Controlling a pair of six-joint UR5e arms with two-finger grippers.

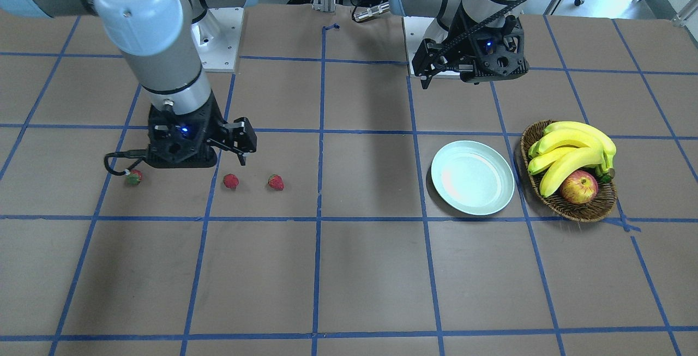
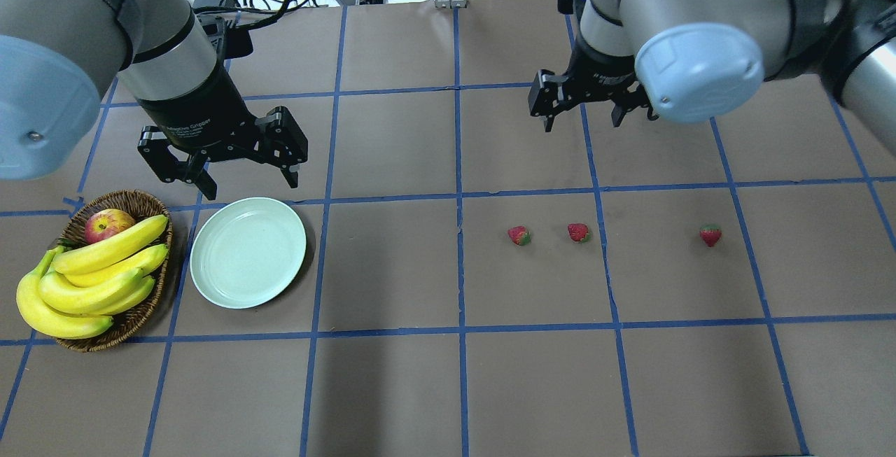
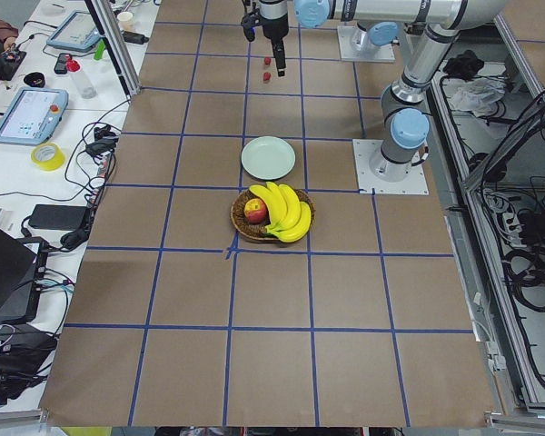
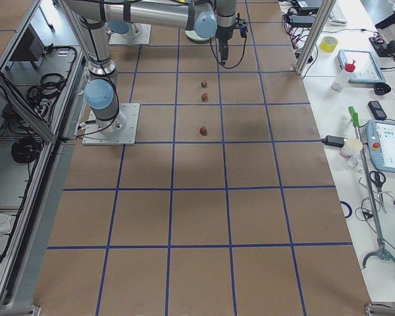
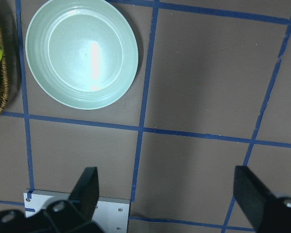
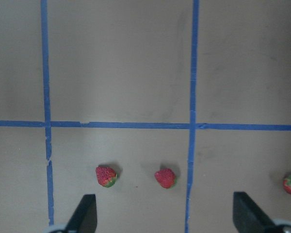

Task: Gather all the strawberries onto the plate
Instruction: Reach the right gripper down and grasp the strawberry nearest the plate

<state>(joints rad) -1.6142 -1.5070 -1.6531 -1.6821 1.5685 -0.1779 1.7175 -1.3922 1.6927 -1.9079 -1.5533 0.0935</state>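
Left claw: released, fingers spread wide with nothing in them. It hangs above the tabletop on the robot's side of the plate. Right claw: released too, holding nothing. It hangs above the tabletop on the operator's side of the strawberry row.

I log the rest from the left-end camera, nearest first.

- Wicker basket: holds a bunch of bananas and a red-yellow apple. It sits about midway between the tabletop's robot-side and operator-side edges.
- Mint-green plate: flat on the tabletop just beside the basket, with a narrow gap between them.
- Nearest strawberry: on the bare brown tabletop, well apart from the plate.
- Middle strawberry: near the first, just short of a blue tape line.
- Farthest strawberry: in line with the other two, set well off toward the tabletop's right end.

All three strawberries lie in the right arm's half of the tabletop.
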